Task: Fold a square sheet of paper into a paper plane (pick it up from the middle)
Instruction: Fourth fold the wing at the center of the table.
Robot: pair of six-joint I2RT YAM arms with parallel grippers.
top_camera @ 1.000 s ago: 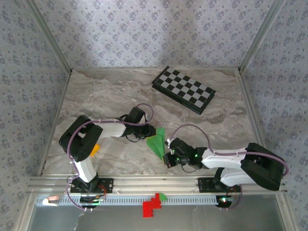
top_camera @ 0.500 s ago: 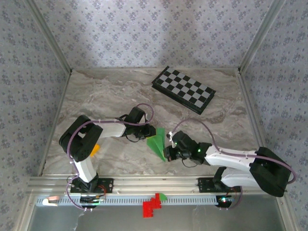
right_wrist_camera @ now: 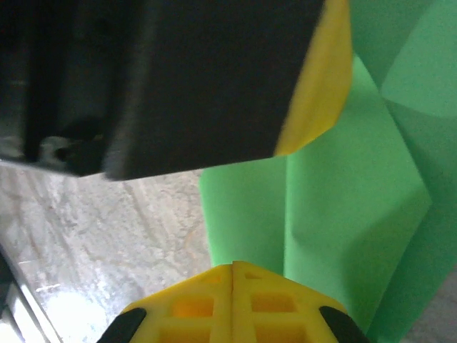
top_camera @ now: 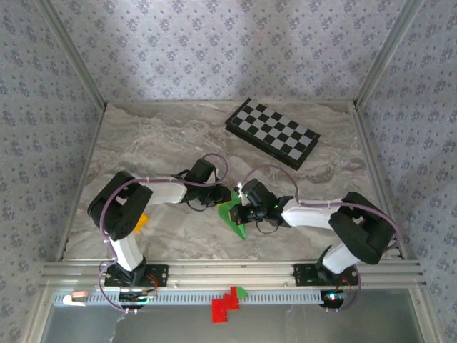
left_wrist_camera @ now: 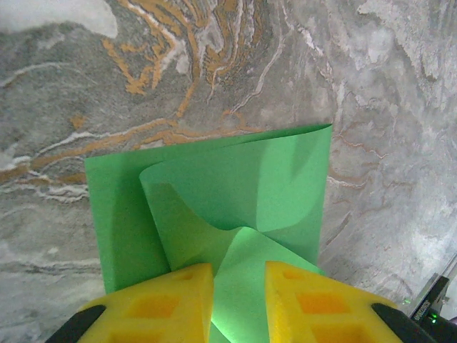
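Nearest to me, on the rail [top_camera: 178,296] in front of the two arms, I count one clump of red blocks [top_camera: 227,306]. One tiny green piece [top_camera: 242,291] sits just beside it.

A bit farther, on the left of the marble surface [top_camera: 157,136], lies one small orange block [top_camera: 142,220], close by the left arm's elbow.

In the middle of the surface lies the one green paper [top_camera: 232,216]. It is partly folded, with flaps laid over each other, and one corner points toward me. Both arms reach in to it, so I count two claws at the paper.

The left claw [top_camera: 221,197] comes in from the left, at the far side of the paper. In its own camera the left claw [left_wrist_camera: 239,300] has its two yellow fingers [left_wrist_camera: 175,300] a little apart, a narrow gap. They sit right on the green paper [left_wrist_camera: 235,186], and green shows through the gap. One flap curls up in front of them.

The right claw [top_camera: 241,211] comes in from the right. In its own camera the right claw [right_wrist_camera: 233,300] has its two yellow fingers [right_wrist_camera: 193,307] pressed tight together with nothing between them. They sit over the edge of the green paper [right_wrist_camera: 343,214]. I cannot tell if the tips touch it. The two claws are very near each other.

Farthest away, on the right, lies one black-and-white checkerboard [top_camera: 272,133], well apart from the paper.
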